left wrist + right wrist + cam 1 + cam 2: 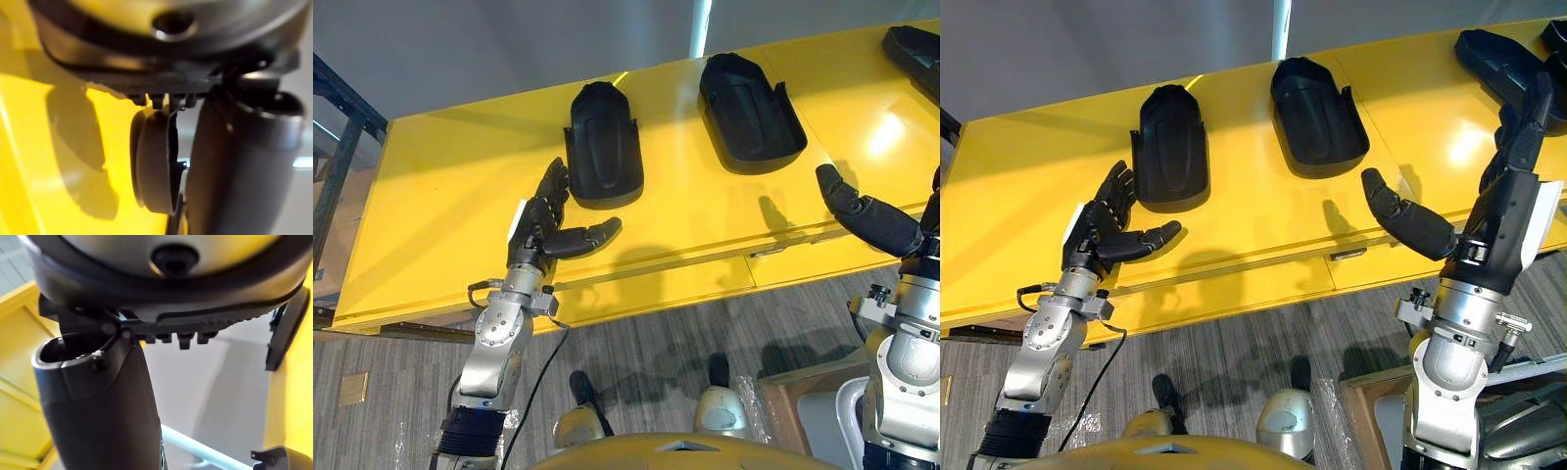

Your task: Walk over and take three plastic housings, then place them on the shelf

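Nothing picked up yet. Row on the yellow table [440, 196], well apart: left housing [603, 147], middle housing [749, 113], right housing [1503, 59]. My left hand [540, 220] hangs just beside the left housing's edge, fingers straight and thumb spread wide, likely lined up for its rim. My right hand [1500, 201] is wide and empty, raised near the right housing.

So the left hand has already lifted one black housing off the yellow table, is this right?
No. The left hand is open and holds nothing; the leftmost housing lies on the yellow table beside it, as the left eye view shows.
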